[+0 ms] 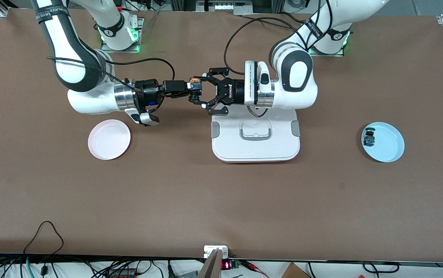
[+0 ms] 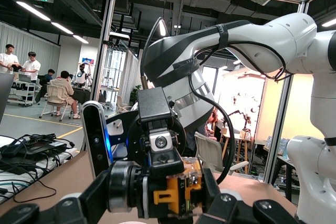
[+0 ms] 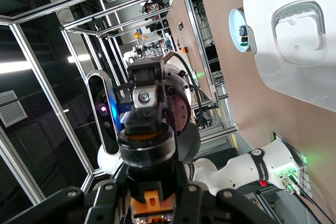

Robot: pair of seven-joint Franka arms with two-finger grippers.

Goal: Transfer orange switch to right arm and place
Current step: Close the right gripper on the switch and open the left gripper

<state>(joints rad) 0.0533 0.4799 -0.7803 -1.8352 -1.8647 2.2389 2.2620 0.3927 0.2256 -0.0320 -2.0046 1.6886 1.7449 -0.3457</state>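
The orange switch [image 1: 195, 81], a small black cylinder with a silver ring and an orange end, hangs in the air between the two grippers. The left arm's wide claw gripper [image 1: 197, 92] has a fingertip at each end of it. The right arm's slim black gripper [image 1: 193, 89] clamps it across its sides. In the left wrist view the switch [image 2: 178, 190] lies lengthwise between my left gripper's [image 2: 157, 199] fingers. In the right wrist view the switch [image 3: 152, 203] sits between my right gripper's [image 3: 152, 199] fingers. Both grippers hover over bare table beside the white box.
A white lidded box [image 1: 255, 152] with a handle lies mid-table, under the left wrist; it also shows in the right wrist view [image 3: 262, 51]. A pink plate [image 1: 109, 139] lies toward the right arm's end. A blue plate [image 1: 389, 148] toward the left arm's end holds a green-capped blue switch [image 1: 369, 138].
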